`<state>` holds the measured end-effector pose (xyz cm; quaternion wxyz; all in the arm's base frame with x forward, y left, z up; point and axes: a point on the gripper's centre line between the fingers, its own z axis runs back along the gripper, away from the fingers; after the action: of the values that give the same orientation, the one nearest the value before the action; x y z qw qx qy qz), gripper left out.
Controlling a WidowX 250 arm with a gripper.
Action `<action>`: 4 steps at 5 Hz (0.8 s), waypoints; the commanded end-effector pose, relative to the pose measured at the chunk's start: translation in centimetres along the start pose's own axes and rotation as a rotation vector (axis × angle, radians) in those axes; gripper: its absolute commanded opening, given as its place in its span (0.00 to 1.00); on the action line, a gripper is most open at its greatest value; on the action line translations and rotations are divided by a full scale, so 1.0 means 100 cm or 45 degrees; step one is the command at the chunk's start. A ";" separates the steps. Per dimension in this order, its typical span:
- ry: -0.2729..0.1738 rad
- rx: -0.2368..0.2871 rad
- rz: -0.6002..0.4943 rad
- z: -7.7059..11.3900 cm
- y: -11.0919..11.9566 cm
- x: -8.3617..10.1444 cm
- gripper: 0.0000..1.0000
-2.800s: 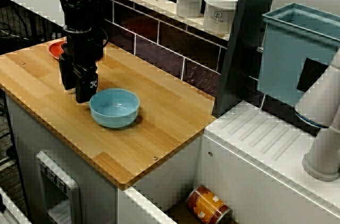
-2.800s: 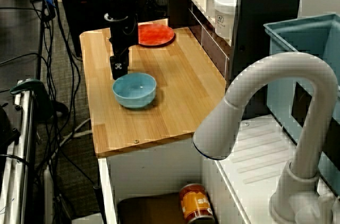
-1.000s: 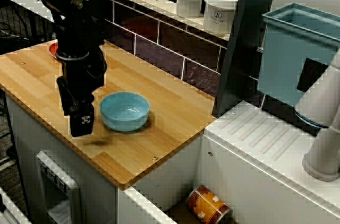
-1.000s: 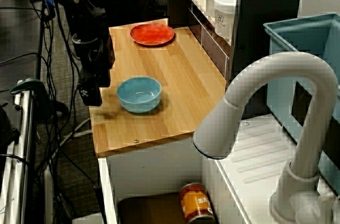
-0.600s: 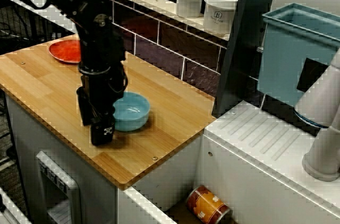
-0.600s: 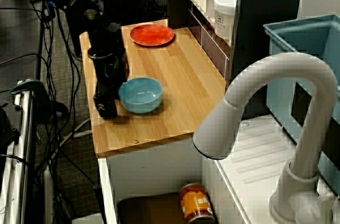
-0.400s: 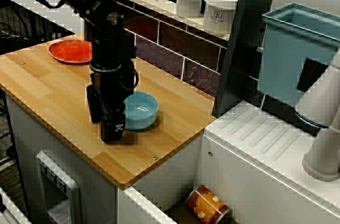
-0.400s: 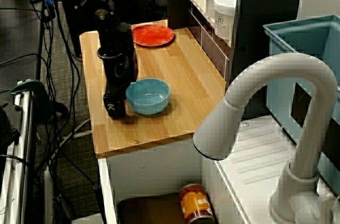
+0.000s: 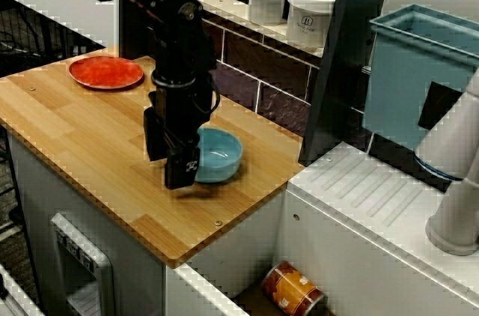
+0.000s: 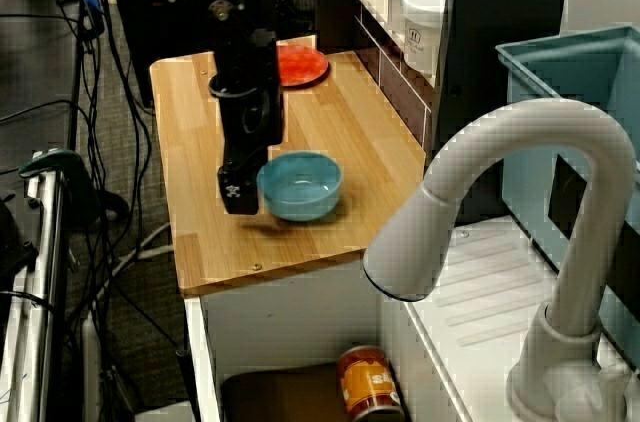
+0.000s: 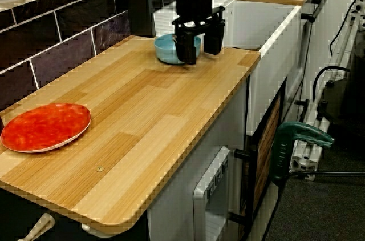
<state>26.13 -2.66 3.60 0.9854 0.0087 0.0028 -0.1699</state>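
Observation:
A light blue bowl [image 9: 221, 156] [image 10: 301, 185] [image 11: 166, 47] stands on the wooden counter [image 9: 75, 132] near its sink end. My black gripper [image 9: 169, 163] [image 10: 240, 198] [image 11: 199, 48] points down and presses against the bowl's side that faces the counter's front edge. In the low view along the counter its two fingers [image 11: 187, 51] stand apart with nothing between them, so it is open. One finger hides part of the bowl's rim.
A red plate [image 9: 105, 72] [image 11: 44, 127] lies at the counter's far end. White jars [image 9: 268, 0] sit on the tiled ledge behind. Past the counter are a white drainboard [image 9: 374, 204], a faucet [image 10: 500, 192], a blue bin [image 9: 419, 76] and a can [image 9: 292, 290] below.
The gripper left the bowl's plate side, swung round to its front side, and has slid the bowl along the counter toward the sink end.

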 end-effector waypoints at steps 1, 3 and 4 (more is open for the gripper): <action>-0.019 -0.046 0.043 0.023 0.021 0.028 1.00; -0.011 -0.066 0.094 0.016 0.033 0.041 1.00; -0.012 -0.060 0.103 0.017 0.036 0.041 1.00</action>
<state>30.21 -0.89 4.16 0.9912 -0.0195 0.0261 -0.1287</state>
